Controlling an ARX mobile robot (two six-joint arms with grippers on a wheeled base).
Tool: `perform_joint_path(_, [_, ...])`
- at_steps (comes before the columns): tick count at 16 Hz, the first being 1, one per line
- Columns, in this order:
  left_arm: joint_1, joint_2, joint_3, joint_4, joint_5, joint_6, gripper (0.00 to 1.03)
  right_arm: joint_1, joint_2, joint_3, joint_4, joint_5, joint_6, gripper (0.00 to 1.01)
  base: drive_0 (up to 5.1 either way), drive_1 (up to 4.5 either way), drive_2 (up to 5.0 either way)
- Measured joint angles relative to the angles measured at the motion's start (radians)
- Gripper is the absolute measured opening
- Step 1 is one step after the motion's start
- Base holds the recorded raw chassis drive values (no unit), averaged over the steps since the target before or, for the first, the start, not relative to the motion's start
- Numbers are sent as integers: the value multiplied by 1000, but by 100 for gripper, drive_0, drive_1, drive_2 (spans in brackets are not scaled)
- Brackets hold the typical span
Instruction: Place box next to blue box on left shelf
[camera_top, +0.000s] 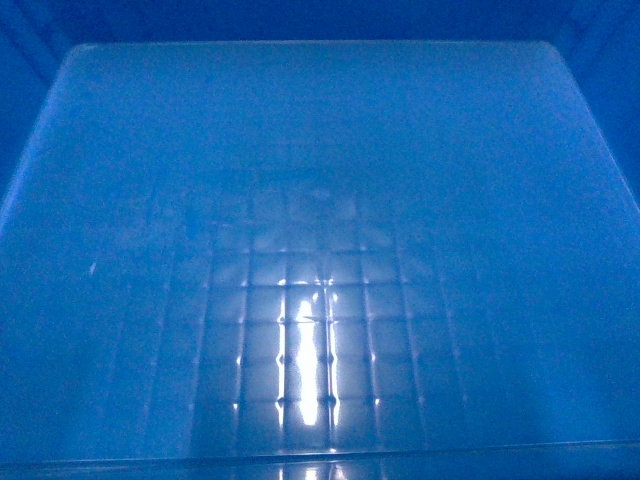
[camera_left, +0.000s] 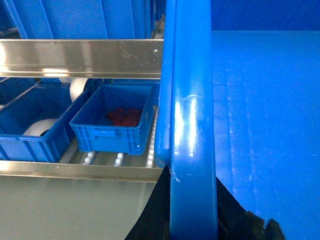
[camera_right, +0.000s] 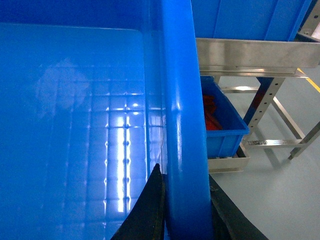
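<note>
Box (camera_top: 320, 200) is up off any support, carried between both arms, its floor filling the whole head view so the camera sees no shelf at all. Left tool (camera_left: 192, 210) sits clamped over the left rim, dark fingers (camera_left: 150, 215) showing either side of it at the bottom of the left wrist frame; right tool (camera_right: 185, 210) is clamped the same way on the right rim, bottom centre of its frame. Both wrists look down along the rim, arms spread to the crate's width. Shelf (camera_left: 80, 57) with steel rails is at the left of the left wrist view, small blue crate (camera_left: 112, 120) with something red inside on the lower roller level, more blue bins (camera_left: 30, 125) beside it. Risks, as I read it: head view is blind, so the box edge could clip the steel rail or the crate already there; uneven arm motion could twist the rim out of one grip; slot width next to the blue crate can't be judged from here.
</note>
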Motion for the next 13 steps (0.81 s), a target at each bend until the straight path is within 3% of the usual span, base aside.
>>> perform_joint_path(13, [0,0,0,-5,2,-1,9,0,0,0,-5,1,0,12,0,0,0])
